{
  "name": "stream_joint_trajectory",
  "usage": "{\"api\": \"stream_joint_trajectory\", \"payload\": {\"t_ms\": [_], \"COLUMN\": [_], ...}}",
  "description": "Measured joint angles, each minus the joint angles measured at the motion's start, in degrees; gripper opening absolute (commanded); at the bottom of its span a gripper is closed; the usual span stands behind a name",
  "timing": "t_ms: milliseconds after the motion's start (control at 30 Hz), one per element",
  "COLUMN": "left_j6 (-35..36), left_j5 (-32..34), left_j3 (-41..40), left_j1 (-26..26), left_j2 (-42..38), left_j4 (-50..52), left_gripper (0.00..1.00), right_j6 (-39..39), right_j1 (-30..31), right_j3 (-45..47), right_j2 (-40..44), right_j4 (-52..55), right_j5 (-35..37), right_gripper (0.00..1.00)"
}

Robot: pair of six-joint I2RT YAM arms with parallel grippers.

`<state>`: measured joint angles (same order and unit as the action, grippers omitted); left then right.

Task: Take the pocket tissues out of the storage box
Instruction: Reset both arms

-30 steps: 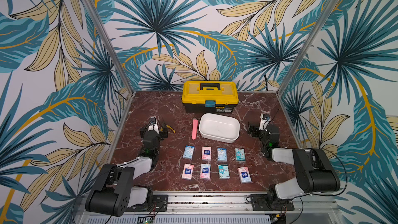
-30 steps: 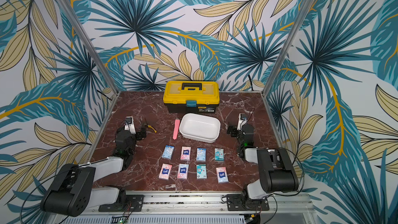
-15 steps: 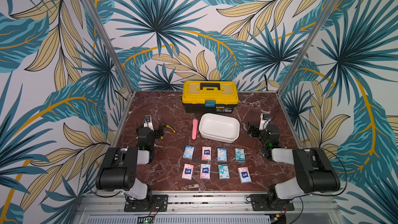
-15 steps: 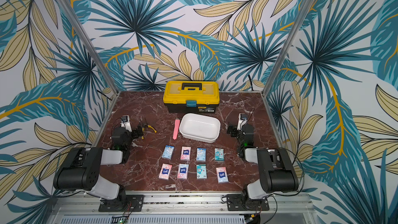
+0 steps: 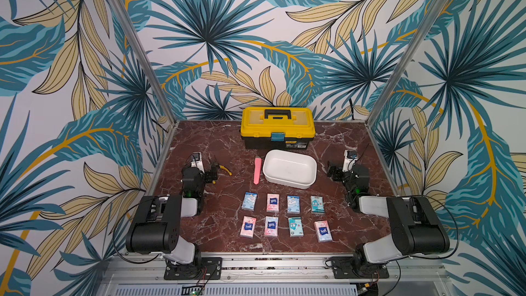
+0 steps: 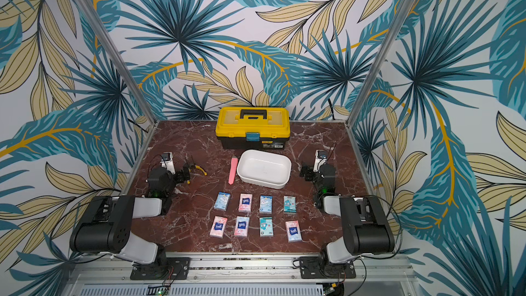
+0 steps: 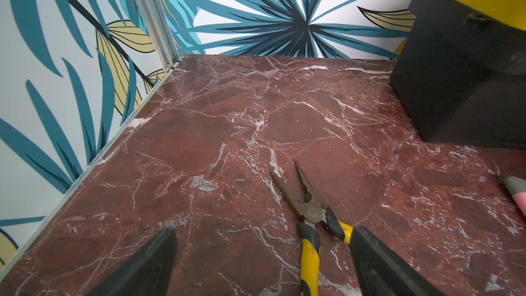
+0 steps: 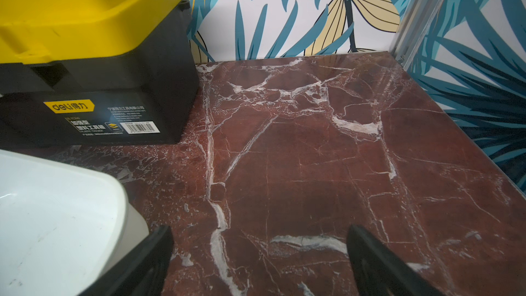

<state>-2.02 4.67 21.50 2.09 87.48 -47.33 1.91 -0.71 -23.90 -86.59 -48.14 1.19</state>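
Tissue packs (image 5: pixel 272 203) are lying in rows near the tabletop's (image 5: pixel 216 143) front edge, box (image 5: pixel 289 170) sitting empty. Left fingers (image 5: pixel 213 170) and right fingers (image 5: pixel 333 171) are gaping wide, empty: parking clear seems enough.

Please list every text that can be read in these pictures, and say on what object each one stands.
"deli得力": on the yellow label on the front of the toolbox.
Small print and barcode beside it: too blurred to read.
Dark-blue labels on the pocket tissues: too small to read.
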Motion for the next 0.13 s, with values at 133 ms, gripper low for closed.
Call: {"api": "stream_joint_trajectory", "payload": {"t_ms": [133], "left_j6": [0.0], "left_j5": [0.0], "left_j3": [0.0], "left_j1": [0.0], "left_j2": [0.0], "left_j4": [0.1], "left_gripper": [1.00], "right_j6": [0.0], "right_j1": [0.0], "right_j3": [0.0], "right_j2": [0.0], "right_j4": [0.0], "right_j5": [0.0], "right_gripper": [0.99]}}
